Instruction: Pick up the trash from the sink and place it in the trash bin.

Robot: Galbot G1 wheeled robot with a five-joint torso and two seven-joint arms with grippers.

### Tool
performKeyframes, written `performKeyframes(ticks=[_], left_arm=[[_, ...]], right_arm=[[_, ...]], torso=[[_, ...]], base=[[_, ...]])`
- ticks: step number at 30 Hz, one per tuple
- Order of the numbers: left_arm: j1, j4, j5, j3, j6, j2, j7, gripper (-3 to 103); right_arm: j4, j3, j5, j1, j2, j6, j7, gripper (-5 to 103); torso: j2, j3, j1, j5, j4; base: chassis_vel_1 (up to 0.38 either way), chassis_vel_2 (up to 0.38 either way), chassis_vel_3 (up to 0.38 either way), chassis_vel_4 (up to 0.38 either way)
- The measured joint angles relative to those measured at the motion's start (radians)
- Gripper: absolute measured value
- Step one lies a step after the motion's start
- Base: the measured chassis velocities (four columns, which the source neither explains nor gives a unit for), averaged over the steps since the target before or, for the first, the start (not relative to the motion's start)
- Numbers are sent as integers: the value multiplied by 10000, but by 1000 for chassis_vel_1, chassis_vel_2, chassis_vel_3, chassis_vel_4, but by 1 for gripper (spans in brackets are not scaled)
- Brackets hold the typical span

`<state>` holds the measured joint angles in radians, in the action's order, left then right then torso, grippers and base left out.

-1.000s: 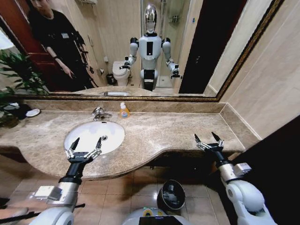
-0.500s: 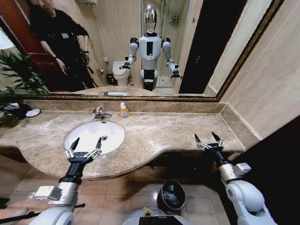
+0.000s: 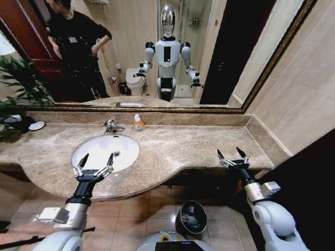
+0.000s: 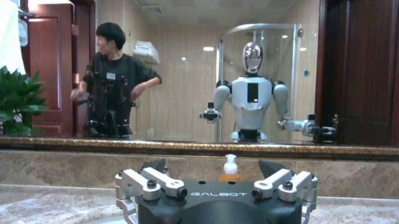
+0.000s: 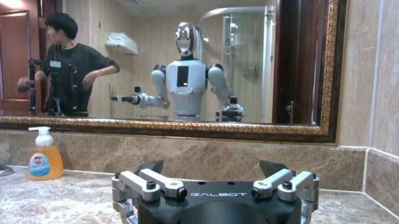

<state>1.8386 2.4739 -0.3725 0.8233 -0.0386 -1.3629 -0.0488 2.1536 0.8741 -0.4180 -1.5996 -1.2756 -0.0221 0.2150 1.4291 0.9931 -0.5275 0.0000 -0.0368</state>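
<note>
From the head view, the left gripper [image 3: 95, 162] hangs with its jaws spread wide and empty over the near rim of the white oval basin [image 3: 94, 151] set in beige-brown marble counter [image 3: 172, 146]; I can make out no trash lying in the bowl. The right gripper [image 3: 233, 156] hovers equally agape and empty by the counter's right end, and the small round black bin [image 3: 191, 217] sits on the floor below. The left wrist view shows the orange soap bottle [image 4: 231, 170] beyond the fingers; the right wrist view shows it off to one side. A blind reach risks striking the chrome tap [image 3: 111, 126]. Since the earlier frame, both arms have stayed put.
</note>
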Motion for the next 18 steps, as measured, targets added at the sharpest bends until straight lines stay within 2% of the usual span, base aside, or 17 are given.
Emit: performKeyframes(ticks=[18], left_arm=[[0, -1, 0, 0, 0, 0, 0, 100]], right_arm=[[0, 0, 0, 0, 0, 0, 0, 100]], torso=[[0, 0, 0, 0, 0]], base=[[0, 0, 0, 0]])
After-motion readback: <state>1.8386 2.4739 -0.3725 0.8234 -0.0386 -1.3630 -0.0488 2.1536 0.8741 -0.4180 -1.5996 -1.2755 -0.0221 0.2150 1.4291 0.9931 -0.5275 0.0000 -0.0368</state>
